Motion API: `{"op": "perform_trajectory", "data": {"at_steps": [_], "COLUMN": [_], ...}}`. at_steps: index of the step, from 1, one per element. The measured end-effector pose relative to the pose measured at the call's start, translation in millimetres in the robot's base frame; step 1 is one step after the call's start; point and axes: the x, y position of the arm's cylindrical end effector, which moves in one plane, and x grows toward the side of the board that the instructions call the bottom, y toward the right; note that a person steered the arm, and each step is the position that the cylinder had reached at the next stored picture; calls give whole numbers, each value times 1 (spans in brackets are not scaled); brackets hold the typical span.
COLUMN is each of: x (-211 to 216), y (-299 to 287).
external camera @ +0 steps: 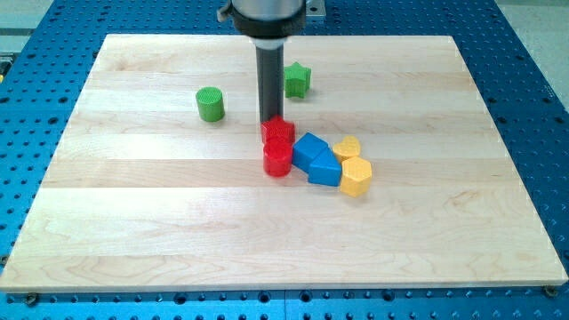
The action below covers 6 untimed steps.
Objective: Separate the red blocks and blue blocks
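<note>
Red blocks: two counted, one angular with a red cylinder touching it below, near the middle of the bench. Blue blocks: two, a cube and a wedge-like piece, packed against the reds' right. Two yellow blocks adjoin them. Green cylinder and green star lie apart. My tip is seen touching the upper red block; no fingers are fitted.
</note>
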Motion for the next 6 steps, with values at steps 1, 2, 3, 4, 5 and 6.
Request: {"op": "perform_trajectory", "data": {"at_steps": [1,2,3,4,5,6], "x": [59,95,59,38,61,93], "y": [-1,-3,-15,27,62,89]}}
